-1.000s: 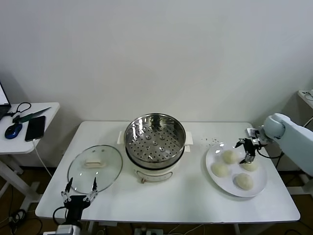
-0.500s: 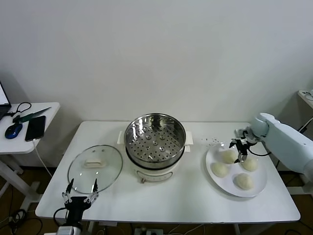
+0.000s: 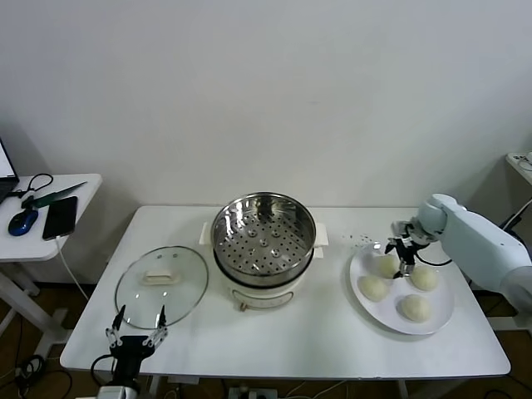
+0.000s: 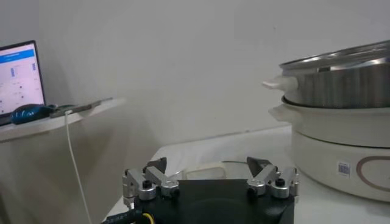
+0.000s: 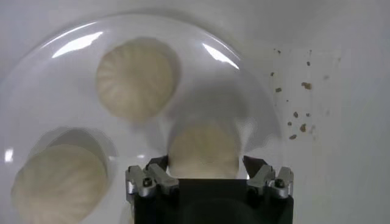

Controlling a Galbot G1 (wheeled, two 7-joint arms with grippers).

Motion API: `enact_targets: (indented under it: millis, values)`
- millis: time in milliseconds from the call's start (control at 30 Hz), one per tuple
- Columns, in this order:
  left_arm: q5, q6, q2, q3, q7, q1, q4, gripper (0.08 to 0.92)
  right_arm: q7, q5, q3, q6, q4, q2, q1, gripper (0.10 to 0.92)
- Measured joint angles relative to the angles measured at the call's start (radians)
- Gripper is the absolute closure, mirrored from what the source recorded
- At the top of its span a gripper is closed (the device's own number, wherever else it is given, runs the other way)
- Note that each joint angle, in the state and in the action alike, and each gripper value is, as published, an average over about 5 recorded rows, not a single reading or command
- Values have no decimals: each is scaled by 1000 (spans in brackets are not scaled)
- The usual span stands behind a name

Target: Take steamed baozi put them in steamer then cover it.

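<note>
Four cream-white baozi lie on a white plate [image 3: 391,313] at the table's right. My right gripper [image 3: 403,259] is lowered over the far-left baozi [image 5: 204,146], open, with a finger close to each of its sides. Three other baozi [image 5: 137,79] [image 5: 58,182] lie apart from it on the plate [image 5: 201,61]. The shiny steamer [image 3: 263,241] stands at mid-table with its perforated tray bare. The glass cover [image 3: 161,284] lies flat to the steamer's left. My left gripper [image 3: 135,326] is parked open at the front left edge, near the glass cover.
Crumbs [image 5: 298,115] dot the tabletop beside the plate. A small side table [image 3: 41,212] at far left holds a phone, a mouse and a laptop corner. The plate sits near the table's right edge.
My right gripper has moved left across the plate to the far-left baozi and come down around it, its jaws narrowing. The left arm has not moved.
</note>
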Motion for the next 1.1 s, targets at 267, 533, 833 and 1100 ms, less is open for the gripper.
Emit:
enact_targets:
  millis: [267,533,833,1100]
  values:
    - [0,1,-1,0,-2,0,0,177,-2,4,3,12,5,-7,9,336]
    - [5,8,-1,0,-12,-1,2,177,1,55,-110,62,77,-28,122,330]
    - [24,17,-7,19,-13,-13,-2,177,-5,103,-334,171,222,2,387,330]
    - [29,16,-9,24,-12,-4,-3,177,-5,69,-432,297,331,87,561,330]
